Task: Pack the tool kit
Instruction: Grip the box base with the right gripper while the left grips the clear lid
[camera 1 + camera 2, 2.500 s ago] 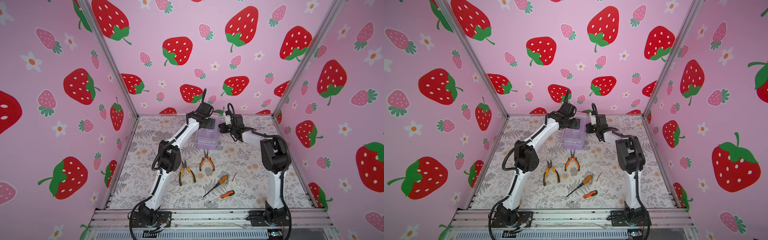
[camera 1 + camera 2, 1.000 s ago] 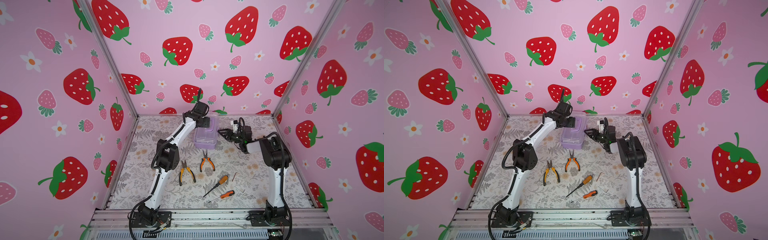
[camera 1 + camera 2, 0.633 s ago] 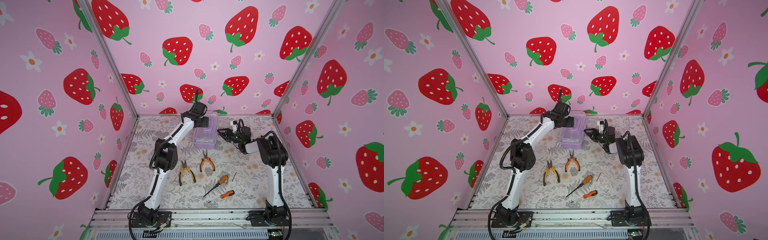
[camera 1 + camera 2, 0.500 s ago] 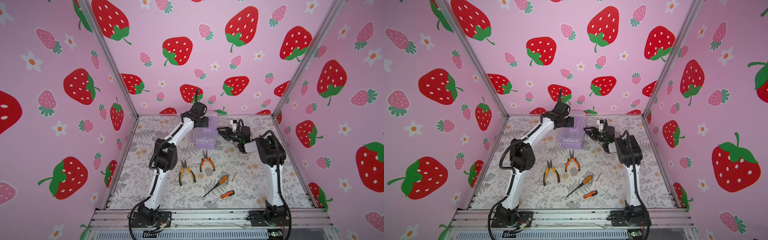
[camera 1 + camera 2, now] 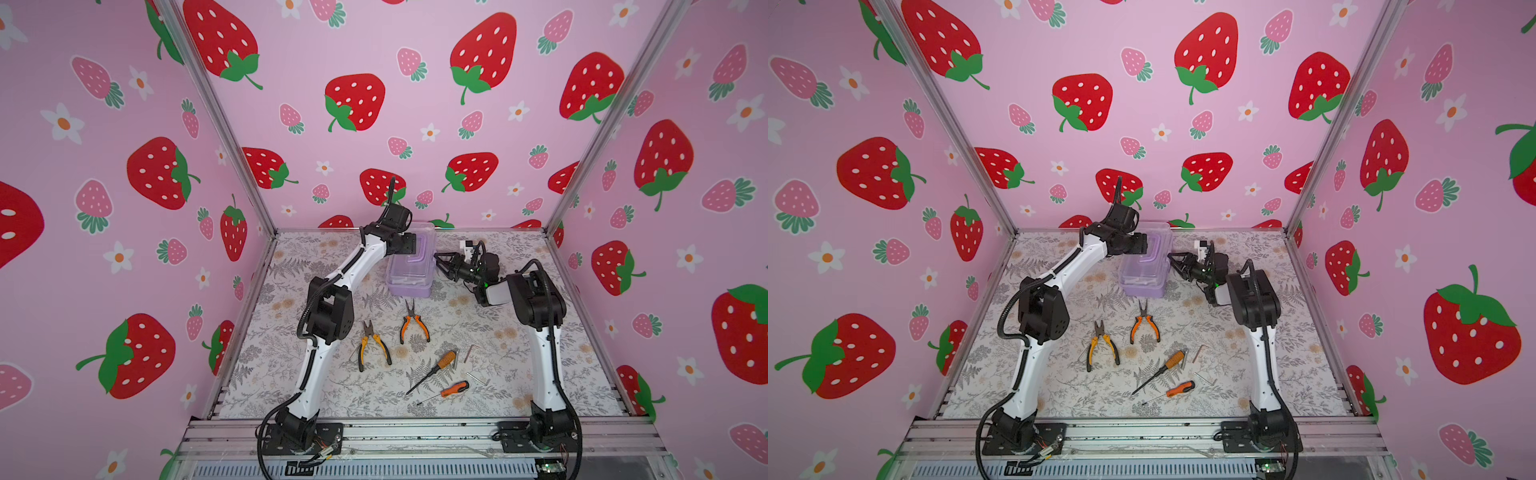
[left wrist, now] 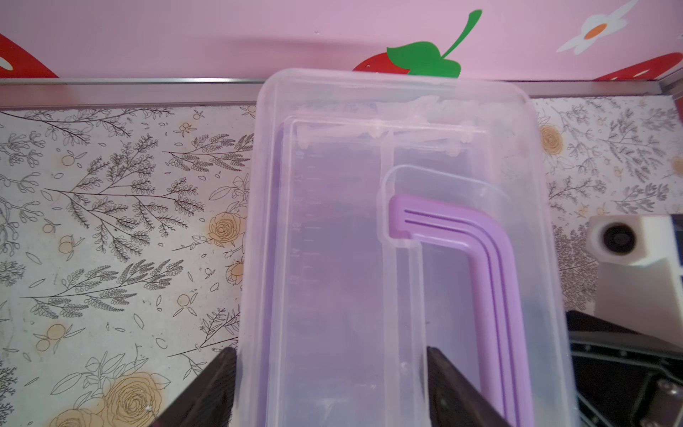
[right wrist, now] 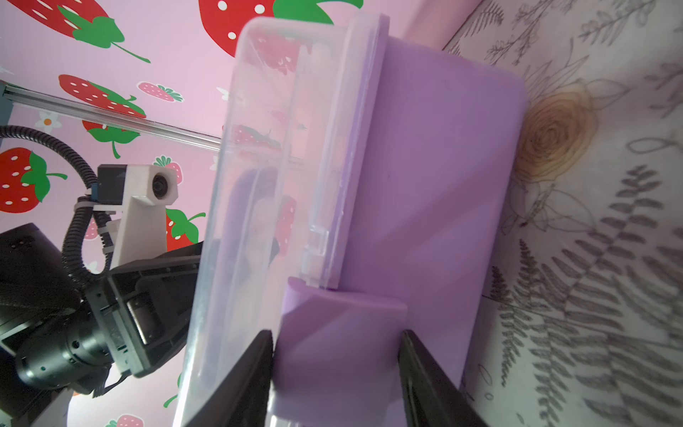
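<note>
Our right claw [image 5: 441, 262] has come down lower and closer, and now sits at the right side of the tool kit box [image 5: 409, 272]. We see the box flat on the flowery table [image 5: 291, 266], near the back wall. Its clear lid [image 6: 332, 258] is down and its lilac handle [image 6: 491, 281] lies flat on top.

The right claw's two fingers sit one on each side of the lilac clasp [image 7: 343, 318], right up against it. We cannot tell if they are squeezing it.

Our left claw [image 6: 329, 351] is spread wide. One finger is just outside the box's long side and the other is over the lid, next to the handle.

In front of the box lie the orange-handled pliers [image 5: 413, 322] and the yellow-handled pliers [image 5: 372, 343]. Nearer the front edge are the big screwdriver [image 5: 434, 370], the small screwdriver [image 5: 446, 390] and the metal bits [image 5: 469, 353].
</note>
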Available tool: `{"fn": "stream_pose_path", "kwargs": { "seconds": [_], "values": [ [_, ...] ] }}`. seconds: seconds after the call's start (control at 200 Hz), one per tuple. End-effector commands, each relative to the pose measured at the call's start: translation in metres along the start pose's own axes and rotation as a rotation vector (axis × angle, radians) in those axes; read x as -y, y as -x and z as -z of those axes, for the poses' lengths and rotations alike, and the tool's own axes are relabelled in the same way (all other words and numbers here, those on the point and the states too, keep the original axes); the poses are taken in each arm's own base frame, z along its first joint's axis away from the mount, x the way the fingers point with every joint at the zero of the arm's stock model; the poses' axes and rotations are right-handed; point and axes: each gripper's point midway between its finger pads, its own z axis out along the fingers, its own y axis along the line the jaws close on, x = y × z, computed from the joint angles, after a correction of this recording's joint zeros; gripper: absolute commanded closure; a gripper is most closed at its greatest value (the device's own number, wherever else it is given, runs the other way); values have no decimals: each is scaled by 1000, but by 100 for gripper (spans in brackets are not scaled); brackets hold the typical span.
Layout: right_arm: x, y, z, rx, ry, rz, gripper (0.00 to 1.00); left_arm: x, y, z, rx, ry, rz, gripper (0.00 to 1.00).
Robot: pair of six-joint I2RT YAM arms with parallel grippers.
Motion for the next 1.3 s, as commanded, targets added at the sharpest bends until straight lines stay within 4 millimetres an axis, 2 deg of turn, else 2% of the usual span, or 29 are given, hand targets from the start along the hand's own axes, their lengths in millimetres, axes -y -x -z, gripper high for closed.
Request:
{"fn": "stream_pose_path", "kwargs": {
  "seconds": [0.0,0.19,0.26,0.32,0.435,0.525,0.615,0.91,1.025,1.296],
  "values": [
    [-18,4,-4,7,60,50,52,12,-29,-6,-104,-53,35,41],
    [-8,11,-3,17,-86,123,63,10,-31,-3,-107,-36,25,42],
    [-11,14,-2,10,-136,170,63,9,-33,-3,-109,-23,12,43],
    [-10,15,-2,-1,-166,192,57,9,-35,-2,-112,-18,6,43],
    [-8,11,0,-12,-174,182,39,8,-38,-3,-121,-17,8,43],
    [-2,6,1,-17,-170,148,32,8,-40,-4,-125,-19,10,43],
    [2,0,2,-25,-150,113,30,7,-41,-5,-125,-21,12,44],
    [-10,-9,-6,-51,-11,35,30,8,-45,-9,-142,-58,38,45],
    [-9,-12,-12,-60,8,14,30,11,-44,-8,-144,-92,55,45],
    [-22,-10,-16,-47,84,-18,41,11,-46,-7,-147,-106,55,45]
  ]
}}
